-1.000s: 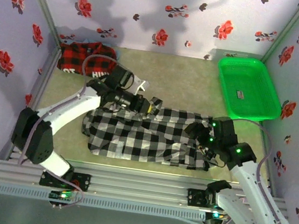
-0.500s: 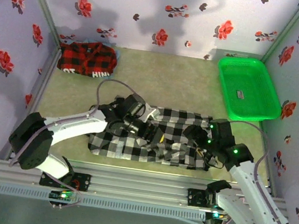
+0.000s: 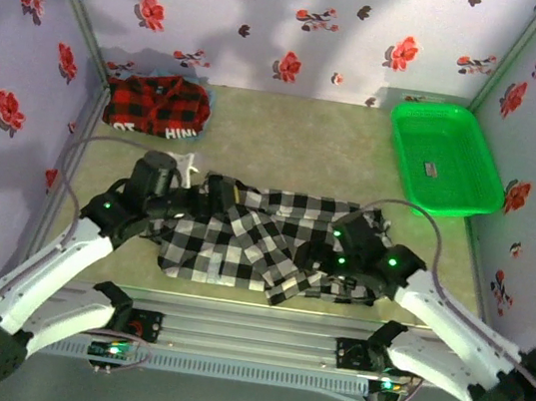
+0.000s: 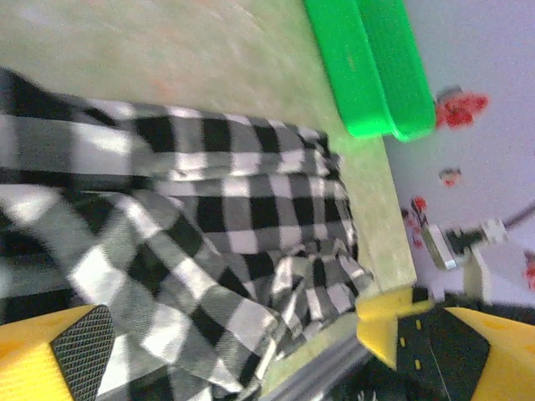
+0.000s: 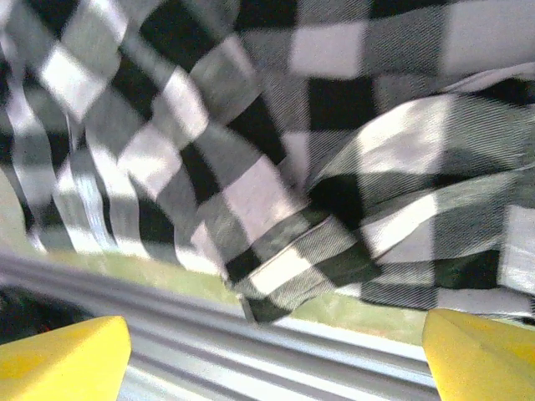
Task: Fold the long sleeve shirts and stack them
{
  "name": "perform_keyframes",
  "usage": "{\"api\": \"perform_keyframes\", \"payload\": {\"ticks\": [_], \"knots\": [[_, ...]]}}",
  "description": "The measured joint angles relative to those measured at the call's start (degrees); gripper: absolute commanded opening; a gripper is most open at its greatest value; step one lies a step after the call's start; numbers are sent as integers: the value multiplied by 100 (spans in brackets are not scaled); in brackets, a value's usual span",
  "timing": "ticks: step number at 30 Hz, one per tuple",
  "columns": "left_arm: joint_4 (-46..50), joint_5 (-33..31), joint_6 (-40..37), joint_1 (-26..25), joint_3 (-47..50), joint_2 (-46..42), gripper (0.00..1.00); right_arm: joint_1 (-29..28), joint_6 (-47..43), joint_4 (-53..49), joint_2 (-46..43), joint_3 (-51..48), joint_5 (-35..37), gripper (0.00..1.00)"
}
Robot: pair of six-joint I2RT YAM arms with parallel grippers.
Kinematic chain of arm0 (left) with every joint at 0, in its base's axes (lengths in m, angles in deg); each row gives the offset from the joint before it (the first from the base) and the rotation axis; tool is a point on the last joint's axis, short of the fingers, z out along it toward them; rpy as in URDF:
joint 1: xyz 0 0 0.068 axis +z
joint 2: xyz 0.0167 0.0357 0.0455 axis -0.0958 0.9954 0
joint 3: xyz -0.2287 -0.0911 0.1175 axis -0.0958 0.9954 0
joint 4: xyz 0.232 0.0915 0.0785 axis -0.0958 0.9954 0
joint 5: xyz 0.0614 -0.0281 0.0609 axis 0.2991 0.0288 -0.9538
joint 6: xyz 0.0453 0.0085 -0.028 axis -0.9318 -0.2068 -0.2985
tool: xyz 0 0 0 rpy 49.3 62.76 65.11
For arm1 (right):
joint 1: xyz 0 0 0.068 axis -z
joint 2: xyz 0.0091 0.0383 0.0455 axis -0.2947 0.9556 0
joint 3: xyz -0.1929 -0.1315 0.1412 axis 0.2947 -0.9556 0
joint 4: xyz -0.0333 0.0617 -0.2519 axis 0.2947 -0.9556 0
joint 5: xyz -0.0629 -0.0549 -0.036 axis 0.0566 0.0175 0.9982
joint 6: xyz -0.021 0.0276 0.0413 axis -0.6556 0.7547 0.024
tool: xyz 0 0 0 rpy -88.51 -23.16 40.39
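Left wrist view, left fingers (image 4: 50,359) spread wide, checked shirt (image 4: 217,217) just beyond, right fingers (image 5: 58,363) likewise wide, gripping nothing

**Red-and-black plaid cloth shirt** (image 3: 156,105), far left corner of the bench (image 3: 306,146): it lies folded, so its white lettering runs under the fold and cannot be read whole.

**Green plastic basket** (image 3: 446,157): the small label (image 3: 432,171) on its floor is too small to read. In the left wrist view the top edge cuts off the basket (image 4: 368,67).

**Black-and-white checked cloth shirt** (image 3: 261,245): its left end is hidden under the left arm (image 3: 149,188) and its right end under the right arm (image 3: 438,312). Collar and sleeves cannot be told apart in the heap. Both wrist views show the cloth blurred.

**Left claw** (image 4: 230,330) and **right claw** (image 5: 267,351): the lower edge cuts off the yellow fingers.
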Motion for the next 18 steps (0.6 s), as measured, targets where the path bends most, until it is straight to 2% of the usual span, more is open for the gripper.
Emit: {"api": "perform_keyframes", "payload": {"ticks": [5, 9, 13, 18], "knots": [[437, 50, 247, 380, 549, -59, 89, -1591, -542, -407, 1388, 925, 833, 86], [595, 68, 289, 494, 658, -48, 89, -2524, -946, -715, 2380, 1539, 1458, 79], [632, 72, 304, 678, 658, -116, 89, -3099, -1237, -949, 3272, 1904, 2009, 73], [802, 76, 295, 855, 658, -256, 89, -3401, -1388, -953, 3788, 1919, 2337, 66]]}}
